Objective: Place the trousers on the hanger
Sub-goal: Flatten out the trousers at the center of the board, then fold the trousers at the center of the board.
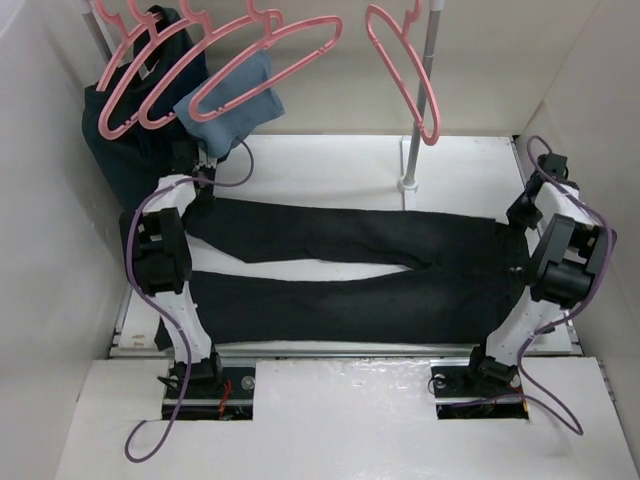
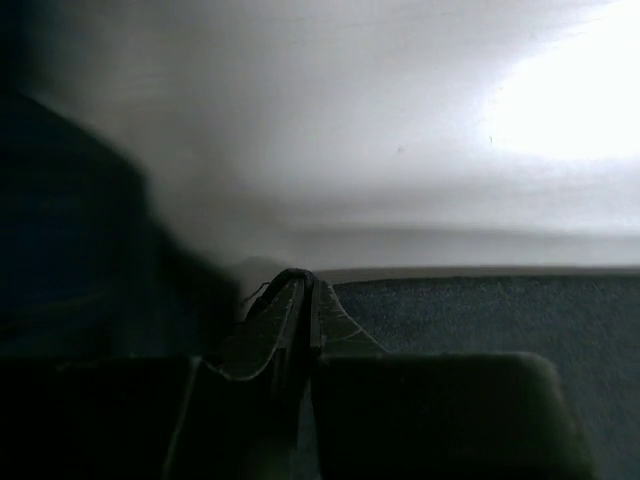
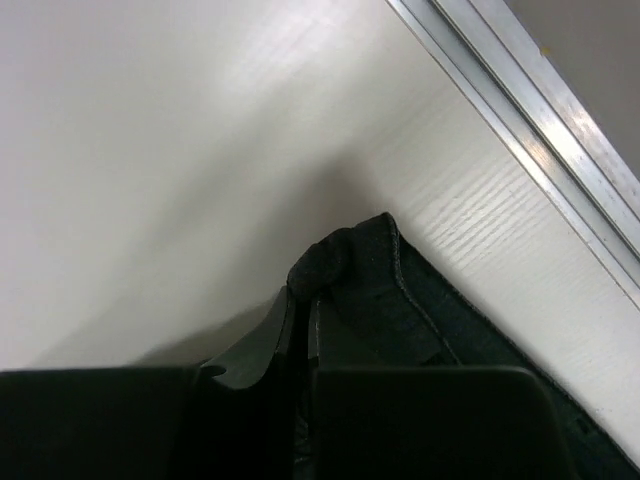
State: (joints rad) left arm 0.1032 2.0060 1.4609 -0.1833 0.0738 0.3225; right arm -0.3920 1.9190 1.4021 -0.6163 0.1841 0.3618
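I judge the task is only at its first step: the trousers (image 1: 330,232) lie flat on the table (image 1: 330,165), with the legs toward the left and the waist toward the right, and only the two gripped corners are lifted a little. The hanger (image 1: 400,80) I take as the target hangs empty from the rail at the back right, well apart from the trousers and above them. What looks done is the grasp at both ends. The left gripper (image 2: 300,285) has its fingers pressed together on a thin edge of dark fabric, which I believe is the hem of the far leg. The right gripper (image 3: 305,290) pinches a small raised fold at the corner of the waist. What is left, in my judgement, is nearly everything: to raise the cloth further, to bring it to the hanger, to pass it over the bar and to let go. The top view gives me the whole layout: both legs lie stretched, the other pink hangers at the back left carry a navy garment (image 1: 120,150) and a light-blue cloth (image 1: 235,100), and each arm reaches to one end of the trousers. It shows the fingers only in part, because the gripper bodies partly cover them. The wrist views show exactly this, the closed jaws and the fabric between them, but no hanger. The left wrist view is dark and blurred at its left side, so I cannot tell what is there.
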